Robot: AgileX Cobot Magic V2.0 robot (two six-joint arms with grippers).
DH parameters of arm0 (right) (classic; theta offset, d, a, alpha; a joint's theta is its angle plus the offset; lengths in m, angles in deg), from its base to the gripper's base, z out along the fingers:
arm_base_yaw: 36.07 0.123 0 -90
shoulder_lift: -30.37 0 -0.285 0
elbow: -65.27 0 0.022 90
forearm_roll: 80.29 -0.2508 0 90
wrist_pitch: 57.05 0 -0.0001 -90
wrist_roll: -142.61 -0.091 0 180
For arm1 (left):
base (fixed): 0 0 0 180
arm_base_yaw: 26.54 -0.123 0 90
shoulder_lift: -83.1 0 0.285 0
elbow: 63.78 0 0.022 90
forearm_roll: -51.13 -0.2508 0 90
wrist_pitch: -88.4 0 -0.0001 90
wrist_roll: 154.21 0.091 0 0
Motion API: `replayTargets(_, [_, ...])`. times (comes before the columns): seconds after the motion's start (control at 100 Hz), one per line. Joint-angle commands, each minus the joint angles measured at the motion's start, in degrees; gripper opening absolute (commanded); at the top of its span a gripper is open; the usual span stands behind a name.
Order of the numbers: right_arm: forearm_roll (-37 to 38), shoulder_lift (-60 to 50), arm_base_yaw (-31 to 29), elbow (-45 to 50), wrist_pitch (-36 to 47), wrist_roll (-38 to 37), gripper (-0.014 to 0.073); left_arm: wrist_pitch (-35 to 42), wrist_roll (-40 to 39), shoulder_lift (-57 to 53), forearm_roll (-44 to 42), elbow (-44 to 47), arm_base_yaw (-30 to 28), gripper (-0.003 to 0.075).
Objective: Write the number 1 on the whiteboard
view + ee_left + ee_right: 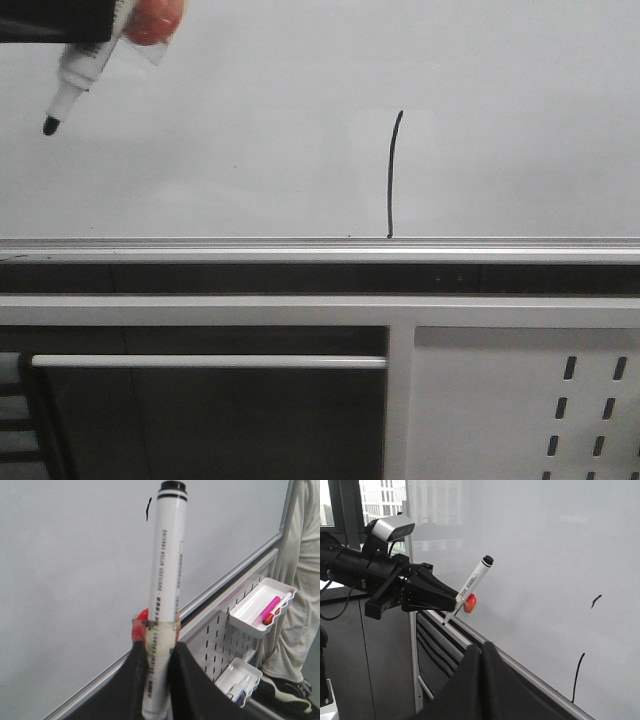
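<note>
In the front view the left claw (pixel 100 35) sat at the upper left, clamped on a white marker pen (pixel 82 68) whose black tip pointed down and to the left — the tip stood off the whiteboard (pixel 250 130) as far as could be told. A red blob with clear tape (pixel 152 22) clung to the pen just beside the claw's fingers. Well to the right of the claw and lower, the number 1 (pixel 392 175) ran as a thin black stroke, slightly curved, its foot reaching the silver bottom rail (pixel 320 247). Below the rail lay a perforated grey panel (pixel 530 400). The right claw (pixel 482 652) showed only in its own wrist view — fingers pressed together, holding nothing.
</note>
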Motion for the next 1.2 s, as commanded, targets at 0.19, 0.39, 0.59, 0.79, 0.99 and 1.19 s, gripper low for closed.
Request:
replayTargets(0.19, [-0.38,0.60,-0.31,-1.16,4.30,0.16,-0.0071,31.94,10.72,0.26,22.77,11.71,0.23,-0.0018])
replayTargets(0.39, [-0.38,0.60,-0.31,-1.16,4.30,0.16,-0.0071,42.64,14.00,4.25,32.90,14.40,0.23,-0.0018])
replayTargets(0.59, [-0.38,0.60,-0.31,-1.16,4.30,0.16,-0.0071,54.55,13.86,12.68,34.12,16.74,1.03,-0.0018])
replayTargets(0.79, [-0.38,0.60,-0.31,-1.16,4.30,0.16,-0.0071,66.99,13.76,21.73,40.86,16.87,7.24,-0.0018])
replayTargets(0.99, [-0.38,0.60,-0.31,-1.16,4.30,0.16,-0.0071,70.40,12.65,28.73,44.69,16.87,10.89,-0.0018])
replayTargets(1.19, [-0.38,0.60,-0.31,-1.16,4.30,0.16,-0.0071,70.40,11.24,29.50,46.04,15.31,10.89,-0.0018])
